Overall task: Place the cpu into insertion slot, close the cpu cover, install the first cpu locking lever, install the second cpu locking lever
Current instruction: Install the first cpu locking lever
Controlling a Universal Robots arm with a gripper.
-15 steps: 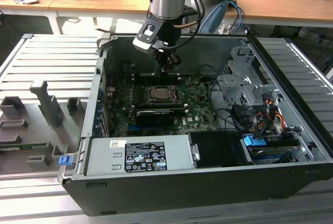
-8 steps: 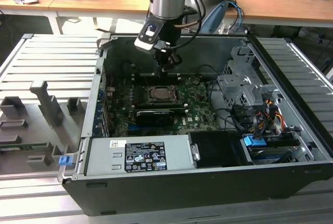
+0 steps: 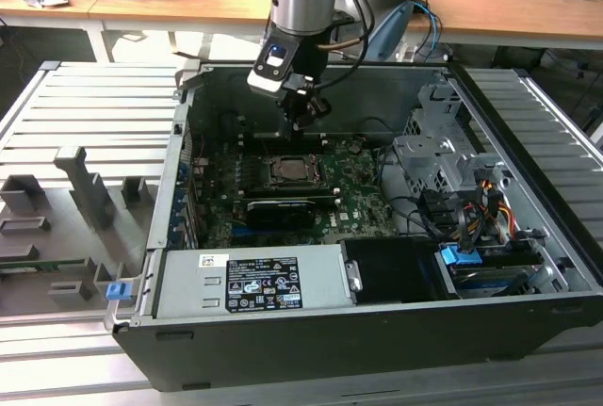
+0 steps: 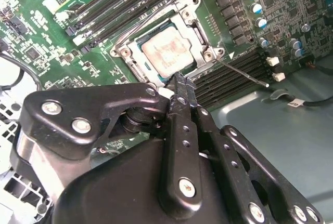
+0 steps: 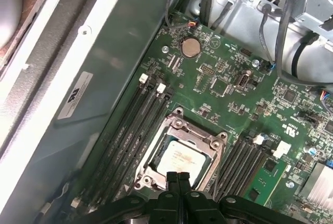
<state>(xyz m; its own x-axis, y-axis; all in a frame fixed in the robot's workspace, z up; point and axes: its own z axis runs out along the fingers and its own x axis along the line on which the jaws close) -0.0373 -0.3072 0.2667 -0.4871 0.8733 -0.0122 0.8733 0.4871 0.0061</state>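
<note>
Your gripper (image 5: 179, 175) hangs empty, fingers pressed together, just over the cpu (image 5: 179, 157), which lies in the insertion slot (image 5: 176, 122) mid-motherboard. The open computer case (image 3: 283, 354) sits on a grey slatted bench (image 3: 85, 105), with wooden desks (image 3: 188, 1) behind.

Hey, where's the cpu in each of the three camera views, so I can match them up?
Exterior view: the cpu lies mid-motherboard, just below the gripper in the picture.
Second wrist view: the pale square just past the gripper's tip.
First wrist view: the pale square right at the gripper's tip.
Shared landmark: the silver cpu cover framing it.
</note>
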